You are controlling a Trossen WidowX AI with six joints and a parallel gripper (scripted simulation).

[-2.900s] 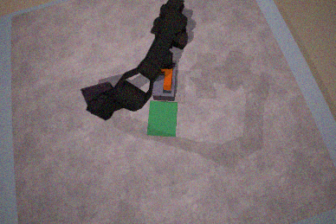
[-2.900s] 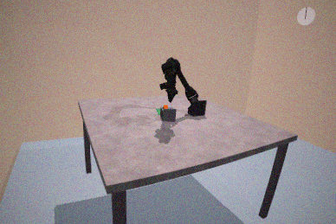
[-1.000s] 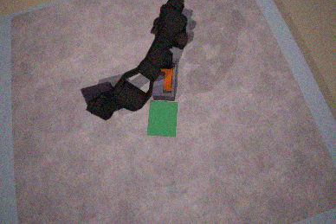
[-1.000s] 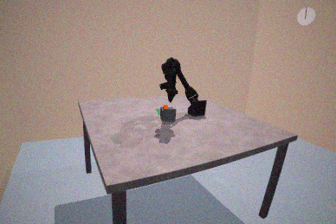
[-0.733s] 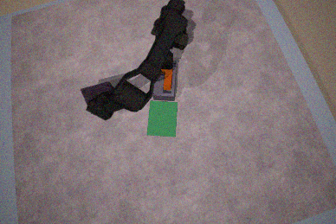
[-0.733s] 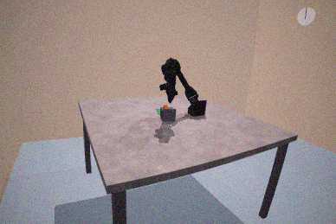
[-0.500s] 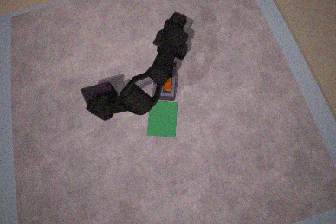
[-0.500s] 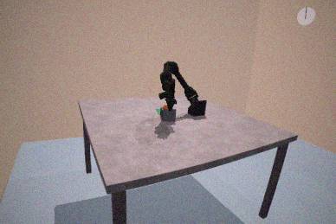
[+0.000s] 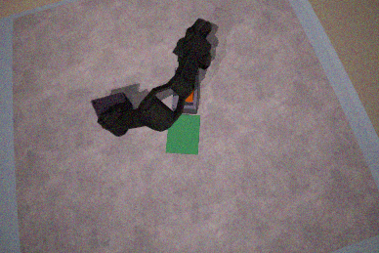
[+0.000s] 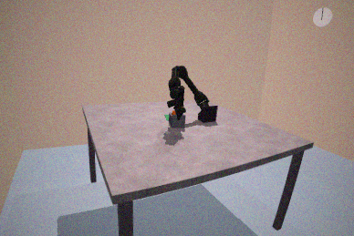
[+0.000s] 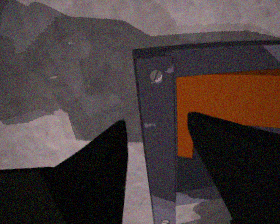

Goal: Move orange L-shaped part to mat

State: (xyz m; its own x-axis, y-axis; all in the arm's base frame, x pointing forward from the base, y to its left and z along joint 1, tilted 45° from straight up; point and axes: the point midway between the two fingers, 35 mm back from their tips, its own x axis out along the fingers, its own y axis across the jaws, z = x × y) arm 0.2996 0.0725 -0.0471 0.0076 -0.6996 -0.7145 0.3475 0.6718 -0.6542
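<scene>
A mottled pinkish-grey table (image 9: 264, 163) (image 10: 201, 152) carries the grey tray (image 9: 192, 110) (image 10: 177, 123) (image 11: 160, 115), the green mat (image 9: 184, 135) (image 10: 167, 118) and the arm's dark base (image 9: 104, 104) (image 10: 208, 115).

The orange L-shaped part (image 9: 189, 97) (image 10: 173, 113) (image 11: 231, 97) lies in the grey tray (image 9: 190, 109) (image 10: 177, 122) (image 11: 158, 110), beside the flat green mat (image 9: 184, 135) (image 10: 167, 118).

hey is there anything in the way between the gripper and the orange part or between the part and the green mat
Nothing visible blocks the gripper from the orange part. Toward the green mat, the grey tray's end wall stands in between, so the part must be lifted over it.
</scene>
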